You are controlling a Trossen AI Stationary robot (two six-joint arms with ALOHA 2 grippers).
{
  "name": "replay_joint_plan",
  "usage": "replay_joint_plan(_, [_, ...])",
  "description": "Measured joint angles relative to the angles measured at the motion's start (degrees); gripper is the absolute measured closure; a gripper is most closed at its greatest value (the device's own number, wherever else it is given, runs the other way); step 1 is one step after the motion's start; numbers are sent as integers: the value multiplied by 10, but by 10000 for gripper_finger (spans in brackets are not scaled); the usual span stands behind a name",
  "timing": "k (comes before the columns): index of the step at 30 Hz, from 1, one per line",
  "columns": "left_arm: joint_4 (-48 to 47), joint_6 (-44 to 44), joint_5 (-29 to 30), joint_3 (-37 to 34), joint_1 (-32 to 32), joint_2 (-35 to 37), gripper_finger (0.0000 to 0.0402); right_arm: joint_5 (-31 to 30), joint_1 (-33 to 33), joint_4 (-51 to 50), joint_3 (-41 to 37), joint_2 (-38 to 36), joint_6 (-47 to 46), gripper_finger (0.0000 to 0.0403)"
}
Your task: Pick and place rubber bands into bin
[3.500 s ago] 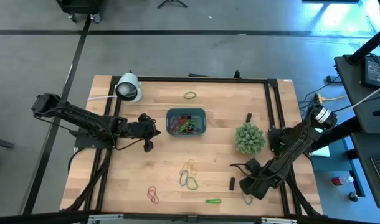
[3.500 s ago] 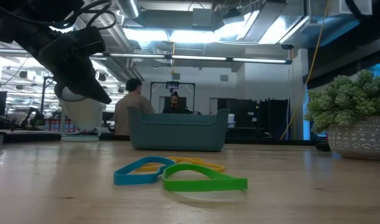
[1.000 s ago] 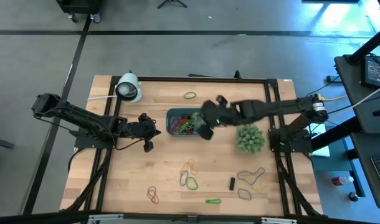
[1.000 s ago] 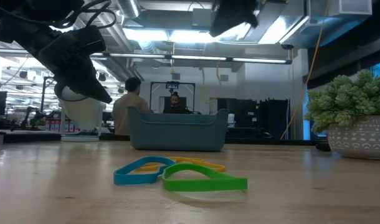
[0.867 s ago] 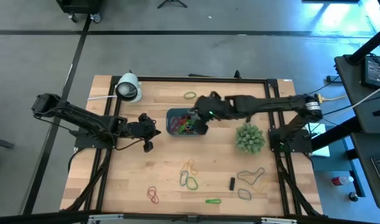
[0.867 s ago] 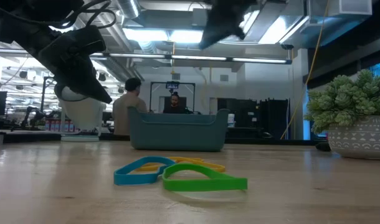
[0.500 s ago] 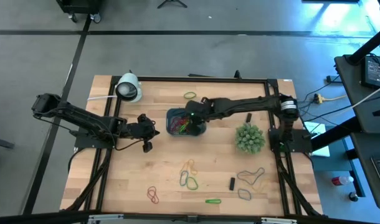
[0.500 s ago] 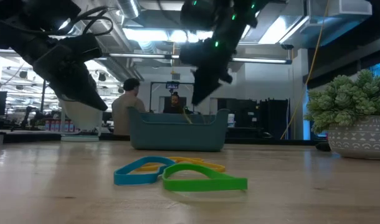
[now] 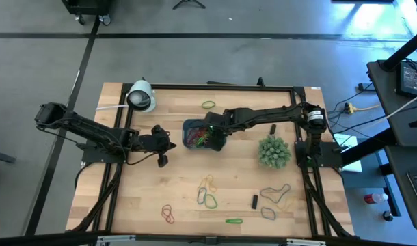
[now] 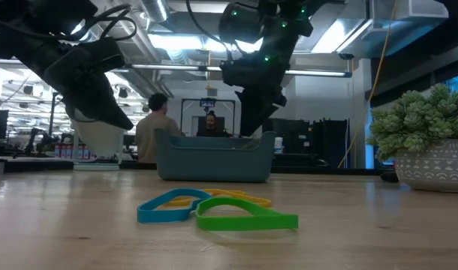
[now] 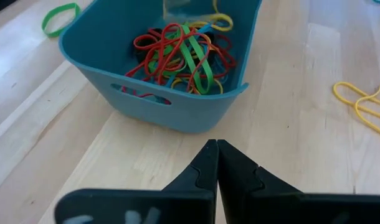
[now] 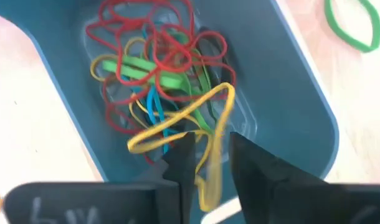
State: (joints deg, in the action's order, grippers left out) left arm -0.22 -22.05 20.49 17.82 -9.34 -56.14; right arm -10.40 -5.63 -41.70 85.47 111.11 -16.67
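The right hand hangs over the bin, fingers parted, a yellow rubber band loose between them above the bin's heap. The left hand, clenched empty, waits beside the bin.

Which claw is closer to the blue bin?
The right claw. It hangs right over the blue bin, fingers parted around a yellow rubber band above the pile inside. The left claw waits shut beside the bin, apart from it.
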Motion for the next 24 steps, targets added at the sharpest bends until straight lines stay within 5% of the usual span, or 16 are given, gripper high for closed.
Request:
replay_joint_plan(10, [5,-12,-1,0,0,0,396,-1,7,-36,0,-3,2,248])
replay_joint_plan(19, [-13,-7,-21,0,0,-4,397,-1,72,-47,-9,-73,5,285])
replay_joint_plan(24, [-17,-1,-44,0,0,-4,399,-10,129,28,-86,-126,7,313])
